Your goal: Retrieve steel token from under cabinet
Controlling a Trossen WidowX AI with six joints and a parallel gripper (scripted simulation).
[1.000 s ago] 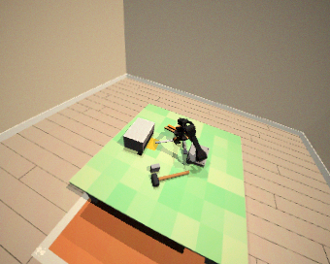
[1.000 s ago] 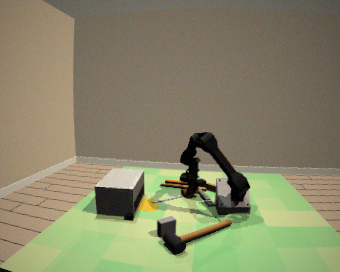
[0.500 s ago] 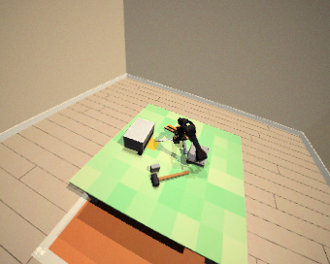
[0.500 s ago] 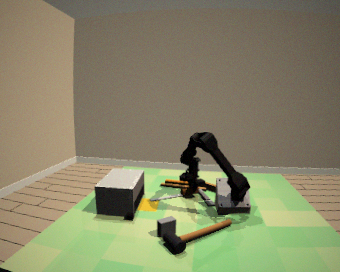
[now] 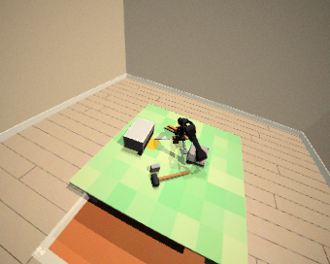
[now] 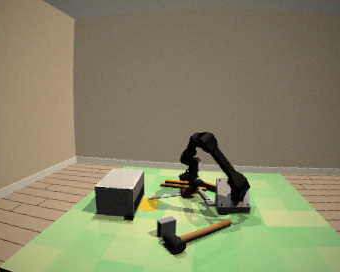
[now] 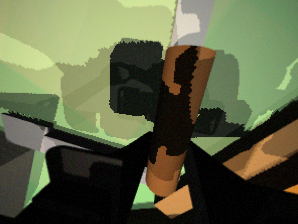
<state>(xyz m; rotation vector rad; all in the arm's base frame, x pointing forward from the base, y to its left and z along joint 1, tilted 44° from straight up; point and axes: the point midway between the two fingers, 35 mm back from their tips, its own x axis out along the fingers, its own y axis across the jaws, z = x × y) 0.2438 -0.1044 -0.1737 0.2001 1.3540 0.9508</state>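
The cabinet (image 5: 140, 130) (image 6: 120, 194) is a pale-topped box with dark sides at the left. The yellow marked area (image 5: 153, 145) (image 6: 149, 204) lies in front of it. My gripper (image 5: 178, 140) (image 6: 190, 191) (image 7: 167, 138) is shut on the wooden handle (image 7: 167, 175) of a tool, low over the table. The tool's thin grey blade (image 5: 163, 139) (image 6: 166, 196) (image 7: 194, 22) points toward the cabinet, its far end near the marked area's back edge. Whether the blade touches the table cannot be told. The steel token cannot be made out in any view; the vent slots are not discernible.
A hammer (image 5: 174, 176) (image 6: 204, 232) and a small grey block (image 5: 155, 168) (image 6: 166, 227) lie toward the near side. Orange-brown bars (image 5: 171, 127) (image 6: 176, 183) lie behind the gripper. A grey metal piece (image 5: 184, 148) (image 6: 206, 196) lies between the gripper and the arm's base.
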